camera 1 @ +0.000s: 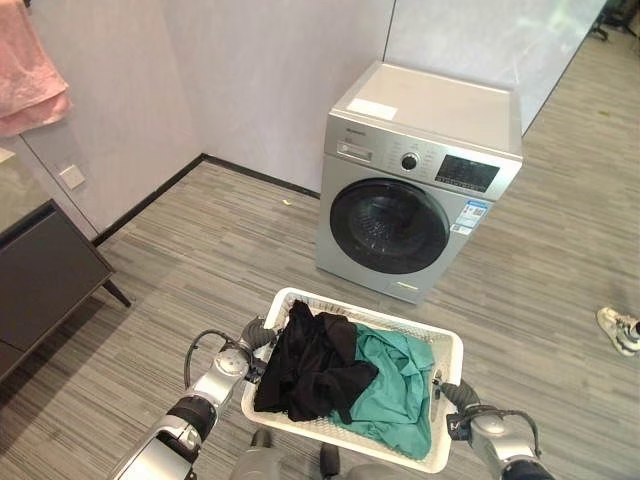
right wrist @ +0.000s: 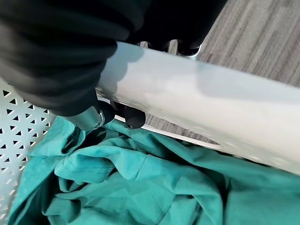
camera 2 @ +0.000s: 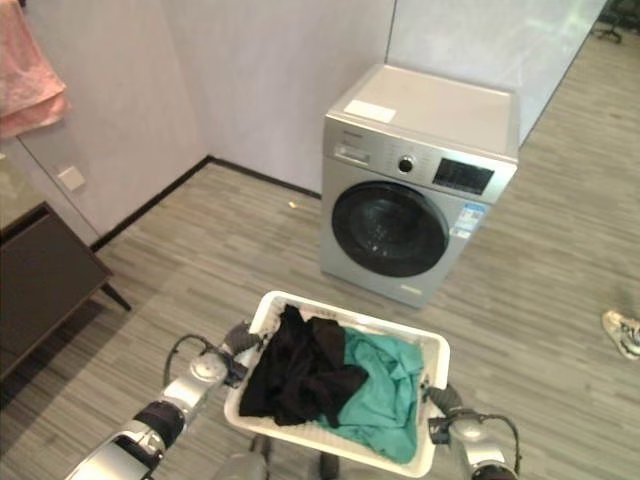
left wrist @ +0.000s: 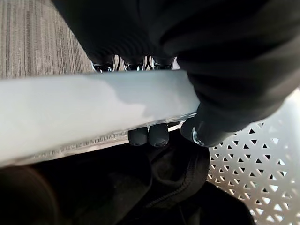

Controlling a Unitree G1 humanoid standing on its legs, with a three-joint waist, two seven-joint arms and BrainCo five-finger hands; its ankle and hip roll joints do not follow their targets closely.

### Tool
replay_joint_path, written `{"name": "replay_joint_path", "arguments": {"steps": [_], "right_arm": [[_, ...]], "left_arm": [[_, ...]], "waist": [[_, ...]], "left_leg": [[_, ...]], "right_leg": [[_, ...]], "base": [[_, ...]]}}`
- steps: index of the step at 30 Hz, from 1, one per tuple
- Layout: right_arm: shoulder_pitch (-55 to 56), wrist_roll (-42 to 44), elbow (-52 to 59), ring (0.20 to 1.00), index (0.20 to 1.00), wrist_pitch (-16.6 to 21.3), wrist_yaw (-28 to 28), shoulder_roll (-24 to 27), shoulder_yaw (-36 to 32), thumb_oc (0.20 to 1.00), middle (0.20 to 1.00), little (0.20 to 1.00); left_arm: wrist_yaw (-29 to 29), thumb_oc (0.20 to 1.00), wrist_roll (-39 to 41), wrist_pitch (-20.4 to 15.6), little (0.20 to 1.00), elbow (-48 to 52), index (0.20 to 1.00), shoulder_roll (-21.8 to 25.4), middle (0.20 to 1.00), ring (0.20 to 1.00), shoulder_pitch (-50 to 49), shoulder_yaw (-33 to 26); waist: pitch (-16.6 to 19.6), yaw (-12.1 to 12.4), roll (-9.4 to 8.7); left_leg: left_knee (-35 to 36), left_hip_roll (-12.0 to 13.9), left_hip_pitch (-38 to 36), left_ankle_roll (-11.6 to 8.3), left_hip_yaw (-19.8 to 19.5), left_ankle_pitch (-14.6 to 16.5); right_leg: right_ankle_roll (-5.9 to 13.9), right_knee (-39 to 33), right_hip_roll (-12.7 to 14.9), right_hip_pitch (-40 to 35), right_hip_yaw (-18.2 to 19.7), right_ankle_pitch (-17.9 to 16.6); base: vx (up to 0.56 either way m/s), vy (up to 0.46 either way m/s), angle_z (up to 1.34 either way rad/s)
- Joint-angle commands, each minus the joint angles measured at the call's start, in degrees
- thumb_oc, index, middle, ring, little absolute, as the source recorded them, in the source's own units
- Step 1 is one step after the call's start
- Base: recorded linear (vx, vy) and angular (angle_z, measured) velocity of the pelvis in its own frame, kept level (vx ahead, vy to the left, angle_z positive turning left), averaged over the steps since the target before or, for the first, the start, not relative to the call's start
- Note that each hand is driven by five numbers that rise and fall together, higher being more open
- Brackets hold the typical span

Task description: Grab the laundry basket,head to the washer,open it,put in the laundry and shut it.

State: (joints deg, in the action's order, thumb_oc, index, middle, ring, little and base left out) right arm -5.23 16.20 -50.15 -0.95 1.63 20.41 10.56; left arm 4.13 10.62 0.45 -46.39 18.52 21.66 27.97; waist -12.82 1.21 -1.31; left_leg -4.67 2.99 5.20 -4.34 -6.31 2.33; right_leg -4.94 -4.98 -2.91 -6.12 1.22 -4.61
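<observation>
Laundry basket [camera 1: 447, 352]: carried low and near, long axis running left to right, holding black [camera 1: 312, 365] and teal clothes [camera 1: 400, 385].
Left hand [left wrist: 154, 135]: fingers curled round the basket's left rim.
Right hand [right wrist: 108, 112]: fingers hooked over the right rim.
Washer [camera 1: 420, 180]: straight ahead and far, door [camera 1: 388, 226] shut, facing the basket.
Nearer hand: neither; both flank the basket evenly.
</observation>
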Motion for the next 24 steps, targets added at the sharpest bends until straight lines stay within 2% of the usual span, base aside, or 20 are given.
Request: {"name": "replay_joint_path", "arguments": {"steps": [1, 4, 9, 18, 19, 24], "right_arm": [[1.63, 4.79, 2.30, 0.200, 0.200, 4.88, -1.34, 6.68, -5.37, 0.200, 0.200, 0.200], [1.85, 4.10, 2.10, 0.200, 0.200, 5.07, -1.24, 6.28, -5.58, 0.200, 0.200, 0.200], [1.70, 3.20, 2.17, 0.200, 0.200, 5.28, -1.01, 6.05, -5.59, 0.200, 0.200, 0.200], [2.25, 2.19, 1.20, 0.200, 0.200, 5.14, -1.28, 5.78, -4.99, 0.200, 0.200, 0.200], [-4.53, -1.88, -11.64, 0.200, 0.200, 4.28, -2.01, 2.26, 5.37, 0.200, 0.200, 0.200], [-4.10, -1.95, -12.12, 0.200, 0.200, 4.38, -1.47, 2.20, 5.11, 0.200, 0.200, 0.200]], "left_arm": [[-0.88, 0.200, 2.24, -4.33, 0.200, -1.18, 0.200, 5.98, 0.200, 0.200, 2.15, -4.03], [-0.49, 0.200, 2.22, -4.95, 0.200, -1.31, 0.200, 6.12, 0.200, 0.200, 0.65, -5.30], [-0.37, 0.200, 2.35, -5.46, 0.200, -1.18, 0.200, 6.26, 0.200, 0.200, 0.26, -5.55], [-0.32, 0.200, 2.46, -5.75, 0.200, -2.23, 0.200, 5.47, 0.200, 0.200, -0.04, -5.17], [2.22, 0.200, -3.97, -6.40, 0.200, -11.12, 0.200, -1.99, 0.200, 0.200, -7.71, -4.42], [2.29, 0.200, -4.13, -6.47, 0.200, -12.07, 0.200, -1.87, 0.200, 0.200, -7.80, -4.46]], "waist": [[4.96, 1.56, 1.38], [6.59, 1.67, 2.43], [7.54, 1.58, 3.02], [7.84, 1.03, 3.25], [6.07, 0.60, 1.27], [6.69, 0.62, 1.56]], "left_leg": [[4.12, 0.02, -4.11, 1.84, 0.13, -3.21], [8.78, -0.81, -7.50, 2.53, 1.97, -3.36], [9.67, -1.71, -7.96, 3.21, 3.29, -2.42], [9.67, -2.73, -8.85, 3.95, 2.78, -1.40], [6.83, 0.15, -5.27, 2.59, 3.73, -0.22], [8.13, 0.09, -7.09, 2.52, 3.29, -0.44]], "right_leg": [[8.08, 4.07, 2.15, -0.35, -0.14, 6.74], [9.55, 1.65, 3.59, 0.10, 0.61, 5.37], [10.63, 0.11, 4.84, 0.51, 0.24, 4.57], [11.04, -0.02, 5.61, 0.02, 0.45, 4.78], [9.43, -0.02, 7.54, 2.05, -0.19, 5.30], [9.32, -0.02, 7.29, 0.62, -0.36, 5.95]], "base": [[0.11, 0.162, -0.57], [0.06, 0.177, -0.37], [0.01, 0.085, -0.19], [0.01, 0.033, 0.01], [0.04, 0.012, -0.03], [0.05, -0.005, -0.02]]}}
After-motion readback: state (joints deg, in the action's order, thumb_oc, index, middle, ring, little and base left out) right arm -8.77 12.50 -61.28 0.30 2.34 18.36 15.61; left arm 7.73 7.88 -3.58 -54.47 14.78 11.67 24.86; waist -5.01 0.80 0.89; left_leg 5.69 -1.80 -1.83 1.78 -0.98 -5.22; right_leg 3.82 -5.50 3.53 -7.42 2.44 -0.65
